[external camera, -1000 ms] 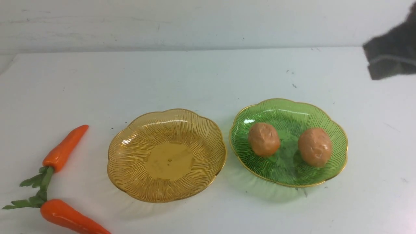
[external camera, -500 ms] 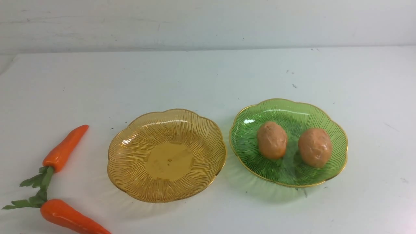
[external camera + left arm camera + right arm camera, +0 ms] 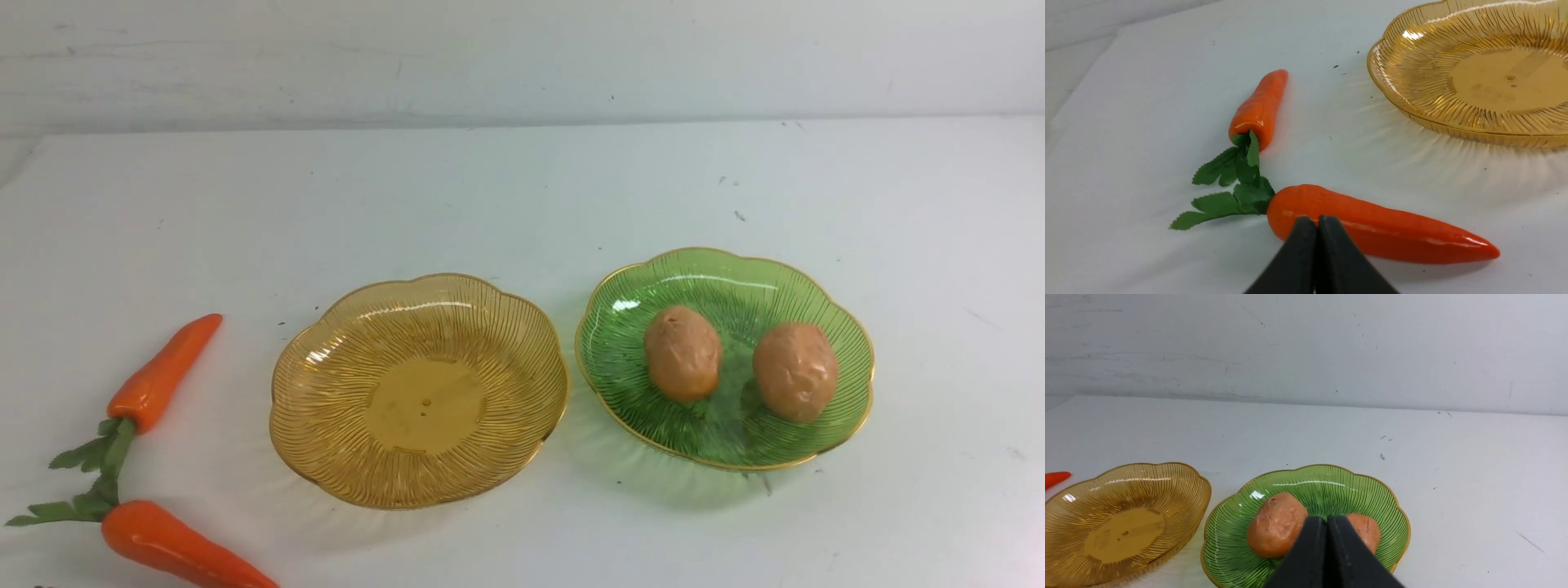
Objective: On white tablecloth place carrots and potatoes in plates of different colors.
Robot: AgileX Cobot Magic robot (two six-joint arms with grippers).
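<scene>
**CARROT PICKUP: HANDLING AND GRIP POINT**

Locate both carrots on the white tablecloth, left of the yellow plate and well apart from its rim. Identify the farther carrot and the nearer carrot, with their leaves overlapping between them. Note the yellow plate bare. Note both potatoes lying apart in the green plate, just right of the yellow plate. Judge that half of the task done.

Confirm the left hand pressed together, pinching nothing, poised by the thick end of the nearer carrot. Confirm it is not touching. Confirm the right hand pressed together and empty, facing the green plate.

Treat the carrots as probably light, stiff and glossy, hence slippery and apt to roll. Spread the left hand before descending. Grip across the thick middle of the body, never the tapered tip or the soft leaves. Expect tangled leaves to drag the farther carrot along; lift slowly.
</scene>
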